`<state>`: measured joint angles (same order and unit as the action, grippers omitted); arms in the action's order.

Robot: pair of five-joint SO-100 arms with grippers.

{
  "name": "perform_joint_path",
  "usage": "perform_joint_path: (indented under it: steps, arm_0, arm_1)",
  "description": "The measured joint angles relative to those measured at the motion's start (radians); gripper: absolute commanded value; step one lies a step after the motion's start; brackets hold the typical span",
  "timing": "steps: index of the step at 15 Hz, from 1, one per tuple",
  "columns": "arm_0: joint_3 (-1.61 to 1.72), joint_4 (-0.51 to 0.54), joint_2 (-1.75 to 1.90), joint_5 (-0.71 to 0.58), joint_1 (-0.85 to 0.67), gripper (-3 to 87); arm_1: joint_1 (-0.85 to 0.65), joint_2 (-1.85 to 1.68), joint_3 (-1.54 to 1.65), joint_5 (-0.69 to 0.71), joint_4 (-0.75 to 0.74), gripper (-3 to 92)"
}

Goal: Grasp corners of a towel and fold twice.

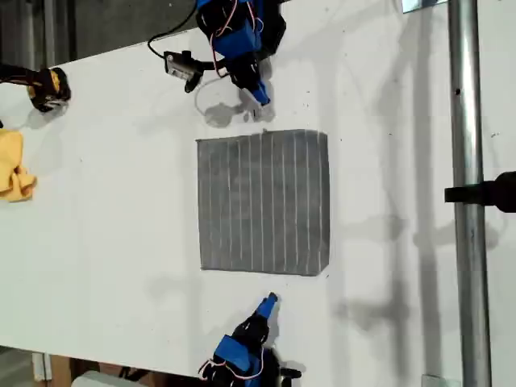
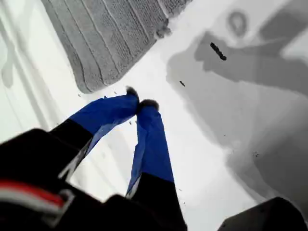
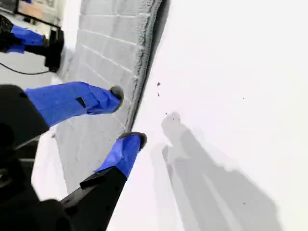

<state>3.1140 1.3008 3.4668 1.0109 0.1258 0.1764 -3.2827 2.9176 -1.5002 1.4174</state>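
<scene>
The towel [image 1: 262, 201] lies flat and square in the middle of the white table [image 1: 105, 226], grey with thin pale stripes. My first gripper [image 1: 260, 97] hovers just beyond the towel's far edge in the exterior view. It is shut, fingertips touching with nothing between them [image 2: 138, 103], and a towel corner [image 2: 88, 88] lies a short way ahead of it. My second gripper [image 1: 270, 302] is off the towel's near edge and open [image 3: 127, 117]. Both of its fingers [image 3: 113, 94] are over bare table beside the edge.
A yellow cloth [image 1: 12, 165] and a black-and-yellow object [image 1: 48, 89] sit at the exterior view's left. A metal pole [image 1: 468, 201] with a black clamp [image 1: 492, 192] runs down the exterior view's right. A black cable [image 1: 173, 36] trails from the first arm.
</scene>
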Motion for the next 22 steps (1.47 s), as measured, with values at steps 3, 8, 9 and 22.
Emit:
perform_joint_path:
  steps: [3, 8, 9, 22]
  arm_0:
    - [0.003, 0.000, 0.000, 0.299, -0.189, -1.2]
    - [0.006, 0.000, 0.002, 0.425, -0.222, -1.2]
    - [0.006, 0.000, 0.002, 0.425, -0.221, -1.1]
    - [0.006, 0.000, 0.002, 0.425, -0.219, -1.3]
  arm_1:
    - [0.067, -0.011, 0.000, 0.000, 0.006, -0.2]
    - [0.077, -0.011, -0.009, 0.000, 0.015, -0.2]
    - [0.077, -0.012, -0.041, 0.000, 0.023, -0.2]
    - [0.293, 1.647, -1.420, 0.086, 0.043, -0.2]
